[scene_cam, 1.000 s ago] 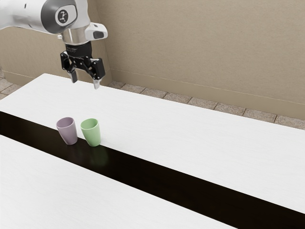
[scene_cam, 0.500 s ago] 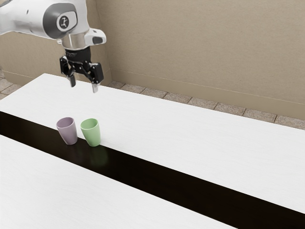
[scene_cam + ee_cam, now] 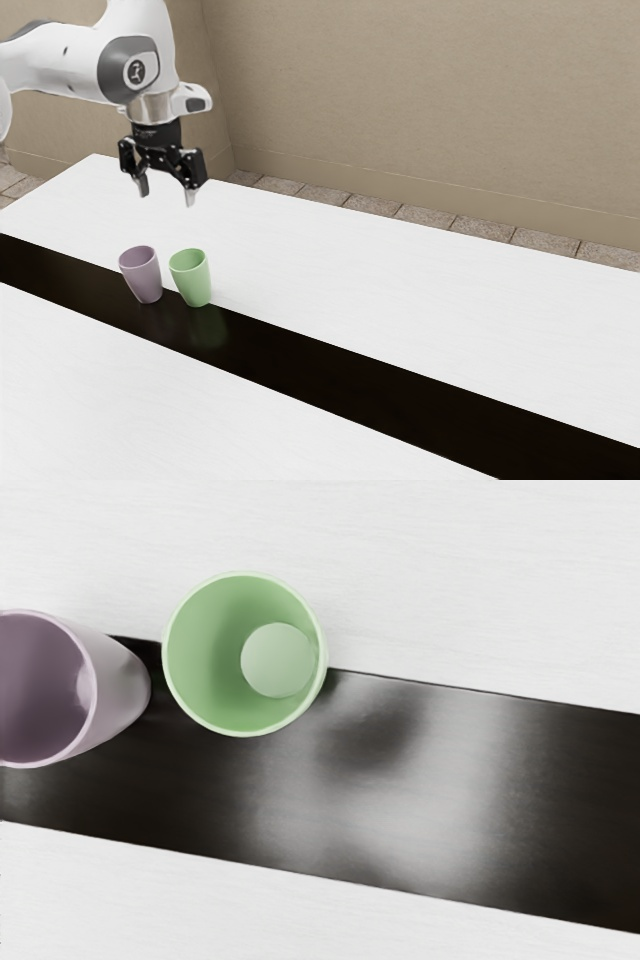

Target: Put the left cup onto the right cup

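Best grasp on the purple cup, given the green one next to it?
Probably top-down on the rim of the purple cup, one finger inside, one outside, at the wall away from the green cup. It stands upright, mouth open, and the green cup sits close beside it, so spanning the body looks crowded. The gripper is open.

A purple cup [image 3: 140, 272] and a green cup [image 3: 190, 276] stand upright, open side up, just beside each other on the table's black stripe [image 3: 330, 372].

Left cup [image 3: 141, 273] just beside right cup [image 3: 190, 276], both upright on the strip [image 3: 330, 365] across the table [image 3: 400, 270].
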### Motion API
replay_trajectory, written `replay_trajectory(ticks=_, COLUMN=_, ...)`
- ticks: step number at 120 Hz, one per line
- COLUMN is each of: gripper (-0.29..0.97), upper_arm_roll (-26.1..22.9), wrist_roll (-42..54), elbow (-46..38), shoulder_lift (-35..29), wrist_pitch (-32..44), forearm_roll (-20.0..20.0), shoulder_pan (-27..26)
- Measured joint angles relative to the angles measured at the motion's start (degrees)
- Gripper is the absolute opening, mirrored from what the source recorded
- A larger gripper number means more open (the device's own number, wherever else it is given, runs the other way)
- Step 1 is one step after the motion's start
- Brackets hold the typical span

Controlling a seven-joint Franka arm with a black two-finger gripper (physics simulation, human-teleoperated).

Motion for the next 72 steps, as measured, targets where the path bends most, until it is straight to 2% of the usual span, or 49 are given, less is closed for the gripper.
replay_trajectory(ticks=72, gripper=0.52, upper_arm_roll=3.41, wrist_roll=-0.03, elbow=-0.01, shoulder_lift=5.00, wrist_pitch=3.68, forearm_roll=-0.95, shoulder_pan=1.93)
